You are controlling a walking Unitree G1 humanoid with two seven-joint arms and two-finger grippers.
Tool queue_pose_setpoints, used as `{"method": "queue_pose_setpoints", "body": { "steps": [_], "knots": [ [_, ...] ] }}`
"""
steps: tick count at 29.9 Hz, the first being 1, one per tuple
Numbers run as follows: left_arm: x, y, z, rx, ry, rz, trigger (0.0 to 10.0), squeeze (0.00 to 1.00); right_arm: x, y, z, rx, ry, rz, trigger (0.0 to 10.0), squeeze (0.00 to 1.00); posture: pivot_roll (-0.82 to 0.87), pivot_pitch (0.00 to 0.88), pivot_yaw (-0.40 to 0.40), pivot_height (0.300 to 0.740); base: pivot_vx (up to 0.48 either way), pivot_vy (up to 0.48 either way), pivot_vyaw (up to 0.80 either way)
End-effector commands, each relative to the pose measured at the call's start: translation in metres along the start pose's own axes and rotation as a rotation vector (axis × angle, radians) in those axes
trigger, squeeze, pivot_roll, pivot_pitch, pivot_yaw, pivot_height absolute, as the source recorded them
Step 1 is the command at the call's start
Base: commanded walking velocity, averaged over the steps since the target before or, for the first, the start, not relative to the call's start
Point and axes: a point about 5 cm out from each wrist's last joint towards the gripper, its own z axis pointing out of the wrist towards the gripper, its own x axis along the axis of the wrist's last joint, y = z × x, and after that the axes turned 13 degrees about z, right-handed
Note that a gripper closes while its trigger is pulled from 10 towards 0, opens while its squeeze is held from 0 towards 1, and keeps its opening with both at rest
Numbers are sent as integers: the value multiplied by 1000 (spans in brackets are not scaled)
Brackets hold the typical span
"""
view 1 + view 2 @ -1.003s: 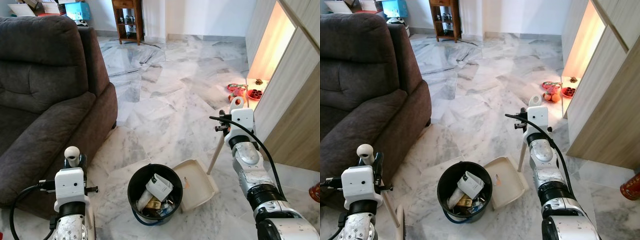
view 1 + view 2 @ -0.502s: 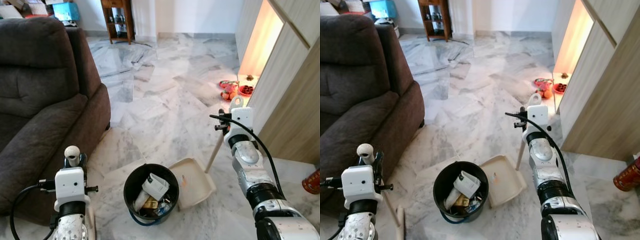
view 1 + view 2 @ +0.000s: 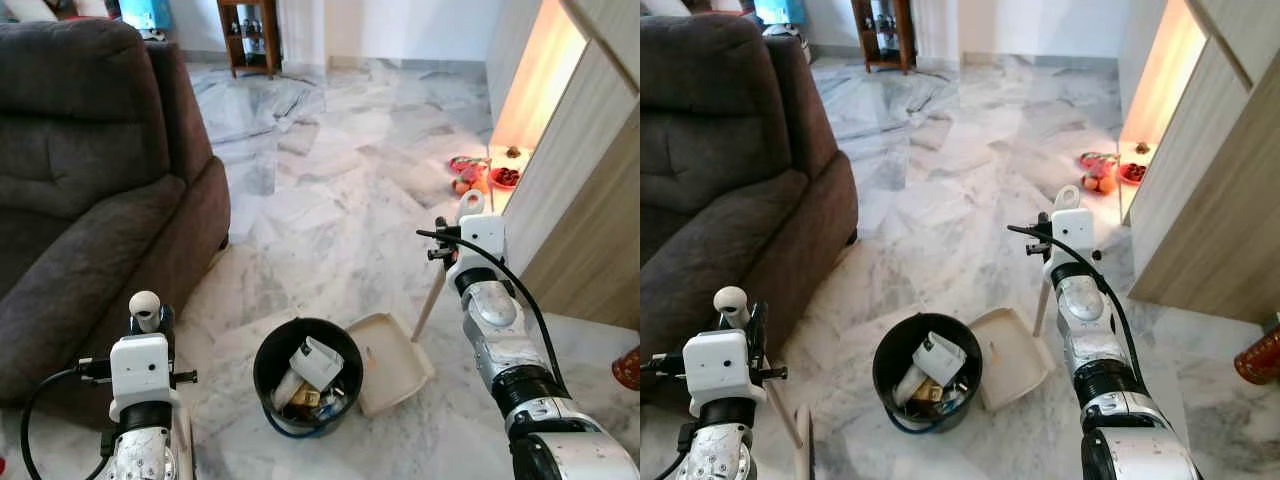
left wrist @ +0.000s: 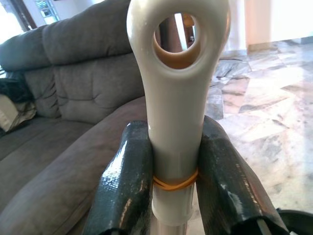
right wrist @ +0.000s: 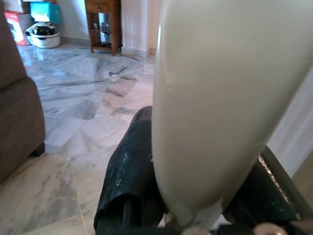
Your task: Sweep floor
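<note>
Sofa (image 3: 90, 180) stands on the left of the marble floor (image 3: 330, 190), cabinet (image 3: 590, 200) on the right, fruit plates (image 3: 480, 175) at its base. Bin (image 3: 307, 375) of rubbish touches the dustpan (image 3: 390, 360) between the arms. Left gripper (image 4: 173, 196) clamps the broom handle (image 4: 176, 98); right gripper (image 5: 195, 196) clamps the dustpan handle (image 5: 220, 98). Since the earlier frame only the camera has shifted; both grips are unchanged.

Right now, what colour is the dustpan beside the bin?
Cream/off-white dustpan, lying against the black bin; clearest in the left eye view.
</note>
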Motion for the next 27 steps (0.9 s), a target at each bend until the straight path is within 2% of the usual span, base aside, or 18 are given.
{"method": "queue_pose_setpoints", "body": {
  "steps": [1, 22, 27],
  "knots": [
    [4, -5, 1, 21, 34, 13, 10000, 0, 8, -7, 4, 22, 37, 13, 10000, 0, -128, 42, 79, 740, -300, 0, 0],
    [3, -4, 2, 18, 36, 11, 10000, 0, 8, -13, 3, 48, 50, 39, 10000, 0, -134, 34, 81, 740, -300, 0, 0],
    [2, -3, 3, 16, 35, 13, 10000, 0, 5, -16, -2, 92, 70, 52, 10000, 0, -141, 35, 85, 740, -282, 0, 0]
  ]
}}
